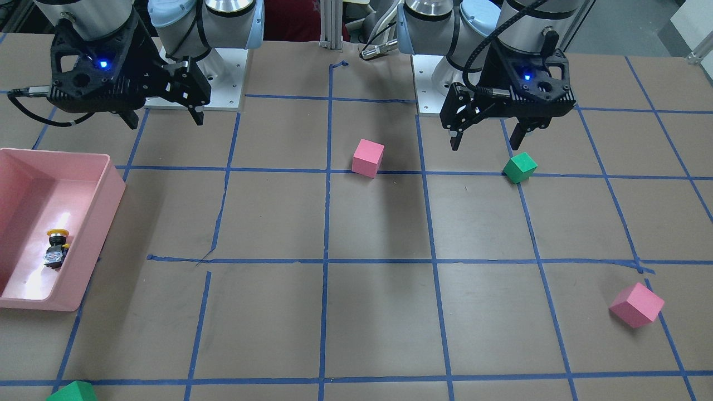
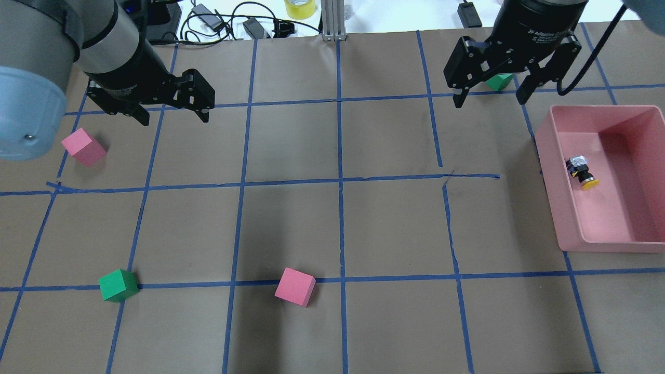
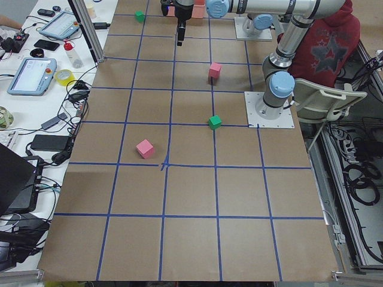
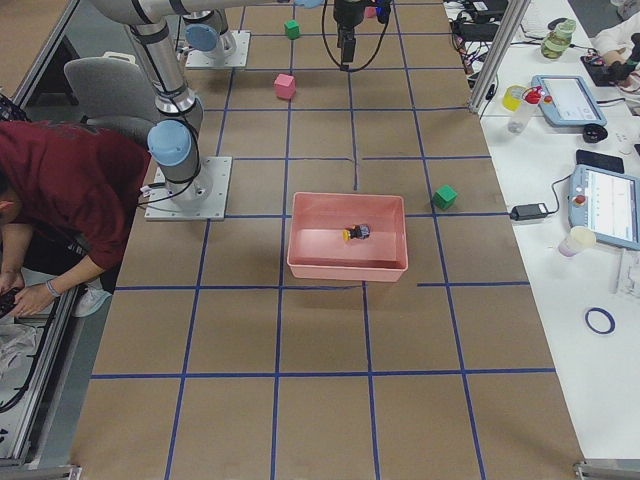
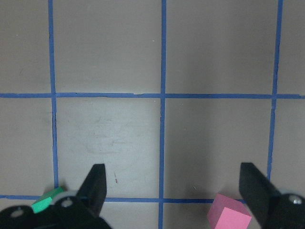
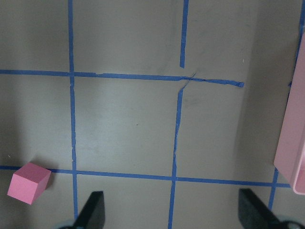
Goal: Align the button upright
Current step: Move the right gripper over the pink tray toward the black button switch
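The button (image 2: pixel 583 171), with its yellow cap, black body and silvery base, lies on its side inside the pink bin (image 2: pixel 550 182) at the table's right. It also shows in the front view (image 1: pixel 57 248) and the right side view (image 4: pixel 355 233). My right gripper (image 2: pixel 489 102) hangs open and empty above the table, beyond the bin's far left corner; it also shows in the front view (image 1: pixel 166 121) and its own wrist view (image 6: pixel 171 210). My left gripper (image 2: pixel 174 118) is open and empty at the far left of the table, seen too in the front view (image 1: pixel 484 143).
A pink cube (image 2: pixel 84 146) lies near my left gripper. A green cube (image 2: pixel 118 285) and a second pink cube (image 2: pixel 295 286) lie near the robot's side. Another green cube (image 2: pixel 500 81) sits behind my right gripper. The bin's edge (image 6: pixel 293 143) shows in the right wrist view.
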Robot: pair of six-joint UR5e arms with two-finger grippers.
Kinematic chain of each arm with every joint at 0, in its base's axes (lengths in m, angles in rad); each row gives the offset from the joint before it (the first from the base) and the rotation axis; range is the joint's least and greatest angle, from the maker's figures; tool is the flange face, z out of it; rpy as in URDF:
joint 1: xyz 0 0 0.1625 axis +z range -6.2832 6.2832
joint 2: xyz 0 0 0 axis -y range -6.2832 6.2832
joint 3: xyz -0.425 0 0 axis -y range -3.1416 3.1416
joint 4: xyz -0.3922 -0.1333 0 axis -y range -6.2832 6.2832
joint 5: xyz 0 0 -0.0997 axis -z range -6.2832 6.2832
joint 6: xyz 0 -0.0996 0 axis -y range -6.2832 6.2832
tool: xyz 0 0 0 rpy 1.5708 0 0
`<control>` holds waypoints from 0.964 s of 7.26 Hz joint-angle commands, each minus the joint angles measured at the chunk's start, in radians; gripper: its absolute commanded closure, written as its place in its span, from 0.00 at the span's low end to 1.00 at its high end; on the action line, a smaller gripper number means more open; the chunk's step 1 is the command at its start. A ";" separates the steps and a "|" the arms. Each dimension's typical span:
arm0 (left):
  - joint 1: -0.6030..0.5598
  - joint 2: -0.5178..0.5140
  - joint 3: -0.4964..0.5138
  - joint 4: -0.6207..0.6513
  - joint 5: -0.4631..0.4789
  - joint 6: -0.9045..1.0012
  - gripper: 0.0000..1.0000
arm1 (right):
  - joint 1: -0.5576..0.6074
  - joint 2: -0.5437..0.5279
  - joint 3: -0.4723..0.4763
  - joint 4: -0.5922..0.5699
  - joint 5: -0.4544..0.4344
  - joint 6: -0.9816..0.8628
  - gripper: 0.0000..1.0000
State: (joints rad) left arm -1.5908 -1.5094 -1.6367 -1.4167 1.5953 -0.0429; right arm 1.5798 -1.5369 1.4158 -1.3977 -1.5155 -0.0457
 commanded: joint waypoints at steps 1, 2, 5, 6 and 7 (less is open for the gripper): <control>0.000 0.000 0.000 0.001 0.000 0.000 0.00 | -0.001 0.001 0.000 0.002 -0.003 0.001 0.00; 0.000 0.000 0.000 -0.001 0.000 0.000 0.00 | -0.001 0.001 0.000 0.000 -0.003 0.003 0.00; 0.000 0.000 0.000 -0.001 0.000 0.000 0.00 | -0.011 0.004 0.002 0.000 -0.028 0.000 0.00; 0.000 0.000 0.000 -0.001 0.000 0.000 0.00 | -0.014 0.004 0.002 -0.003 -0.029 0.000 0.00; 0.000 0.000 0.000 -0.001 0.000 0.000 0.00 | -0.026 0.008 0.002 -0.009 -0.093 -0.002 0.00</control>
State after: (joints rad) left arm -1.5907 -1.5094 -1.6368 -1.4174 1.5953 -0.0429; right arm 1.5649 -1.5318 1.4171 -1.4009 -1.5575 -0.0462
